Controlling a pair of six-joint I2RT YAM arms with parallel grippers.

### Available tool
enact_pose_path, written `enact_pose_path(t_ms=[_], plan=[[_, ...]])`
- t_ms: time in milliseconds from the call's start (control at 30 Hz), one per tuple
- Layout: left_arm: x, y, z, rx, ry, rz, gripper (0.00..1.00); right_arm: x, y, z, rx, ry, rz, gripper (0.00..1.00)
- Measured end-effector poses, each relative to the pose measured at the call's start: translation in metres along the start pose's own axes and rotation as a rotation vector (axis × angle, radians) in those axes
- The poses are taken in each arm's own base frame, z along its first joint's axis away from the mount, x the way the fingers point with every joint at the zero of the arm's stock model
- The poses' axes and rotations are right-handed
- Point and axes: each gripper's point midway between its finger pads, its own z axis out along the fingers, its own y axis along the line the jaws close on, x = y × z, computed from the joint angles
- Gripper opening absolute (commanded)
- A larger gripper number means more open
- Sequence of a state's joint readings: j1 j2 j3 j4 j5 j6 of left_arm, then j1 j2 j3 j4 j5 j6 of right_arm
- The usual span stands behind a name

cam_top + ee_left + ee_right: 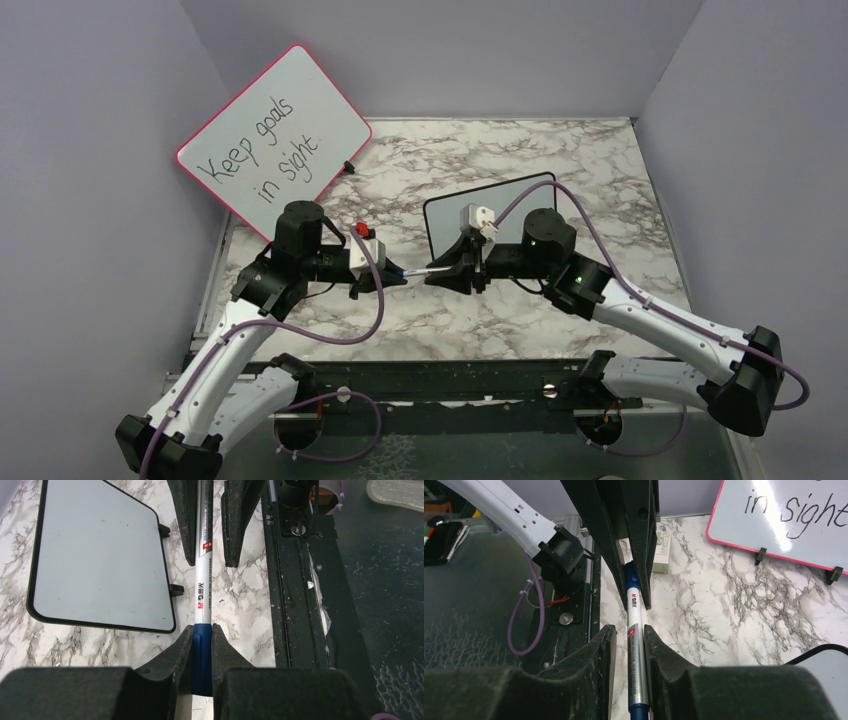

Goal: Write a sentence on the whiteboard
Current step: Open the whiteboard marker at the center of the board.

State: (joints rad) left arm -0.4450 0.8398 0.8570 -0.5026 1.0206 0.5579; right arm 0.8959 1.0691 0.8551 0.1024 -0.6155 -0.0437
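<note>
Over marble table (560, 170), left pincer (202, 630), right pincer (629, 630) nose-to-nose around one marker (204, 590).

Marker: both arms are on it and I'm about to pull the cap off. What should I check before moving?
1. Left fingers shut on the blue cap: ok.
2. Right fingers firm on the barrel: cannot tell; they flank it, but contact is unclear.
3. Marker straight between both grippers, off the table: ok.
4. Whiteboard lying flat and blank, ready for writing: ok.
</note>
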Motion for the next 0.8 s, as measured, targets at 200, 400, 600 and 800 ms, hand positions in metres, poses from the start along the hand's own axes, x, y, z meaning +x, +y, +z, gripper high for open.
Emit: enact_pose_path(t_ms=[200, 400, 600, 800], plan=[[-0.0018, -0.0005, -0.0007, 0.007, -0.014, -0.007, 0.0, -0.0025, -0.0024, 0.0018, 0.005, -0.014, 0.017, 0.22], [-0.0035, 0.0001, -0.0008, 0.009, -0.024, -0.006, 0.0, -0.0035, -0.0042, 0.0045, 0.006, -0.024, 0.044, 0.19], [-0.0026, 0.0002, -0.0015, 0.01, -0.027, -0.012, 0.0, -0.0028, -0.0053, 0.0057, 0.002, -0.026, 0.054, 0.01], [-0.0024, 0.0004, -0.0018, 0.009, -0.027, -0.017, 0.0, -0.0023, -0.0044, 0.0052, -0.001, -0.023, 0.054, 0.01]])
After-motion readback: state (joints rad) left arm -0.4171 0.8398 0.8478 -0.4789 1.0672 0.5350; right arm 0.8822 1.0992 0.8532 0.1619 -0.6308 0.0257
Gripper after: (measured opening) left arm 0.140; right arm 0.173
